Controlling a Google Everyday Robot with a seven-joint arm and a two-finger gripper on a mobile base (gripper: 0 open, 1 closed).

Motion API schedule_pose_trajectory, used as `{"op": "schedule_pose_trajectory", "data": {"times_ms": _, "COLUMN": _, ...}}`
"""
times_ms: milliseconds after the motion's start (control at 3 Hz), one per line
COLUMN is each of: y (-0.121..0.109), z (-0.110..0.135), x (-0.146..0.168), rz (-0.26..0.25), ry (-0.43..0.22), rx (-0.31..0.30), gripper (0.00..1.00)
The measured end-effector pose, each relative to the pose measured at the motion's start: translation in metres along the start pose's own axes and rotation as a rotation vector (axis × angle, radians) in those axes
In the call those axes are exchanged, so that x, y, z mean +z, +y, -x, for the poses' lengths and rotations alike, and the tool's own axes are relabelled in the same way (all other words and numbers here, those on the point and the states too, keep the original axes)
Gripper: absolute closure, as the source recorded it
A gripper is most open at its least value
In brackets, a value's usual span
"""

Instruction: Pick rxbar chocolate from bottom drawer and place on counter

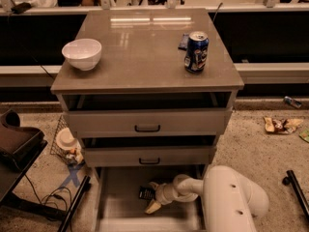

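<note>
**Gripper [153,196] down in bottom drawer [116,199]**

Fingers are spread; nothing is pinched. The rxbar chocolate [145,193] is laid flat on the drawer floor, just beside the fingertips. 1 soda can [196,51] and 1 white bowl [82,53] are set on the counter [140,57].
</note>
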State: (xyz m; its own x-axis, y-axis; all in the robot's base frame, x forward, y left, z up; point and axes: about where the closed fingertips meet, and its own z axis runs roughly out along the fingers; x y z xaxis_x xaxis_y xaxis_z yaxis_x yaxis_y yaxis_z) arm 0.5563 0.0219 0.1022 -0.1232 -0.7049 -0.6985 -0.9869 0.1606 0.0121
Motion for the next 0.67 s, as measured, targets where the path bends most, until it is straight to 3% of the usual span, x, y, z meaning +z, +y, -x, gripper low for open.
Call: {"op": "schedule_pose_trajectory", "data": {"times_ms": 667, "y": 0.0003, "z": 0.0065, "x": -0.0064, "rz": 0.0, "ry": 0.0, "rx": 0.0, "gripper": 0.94}}
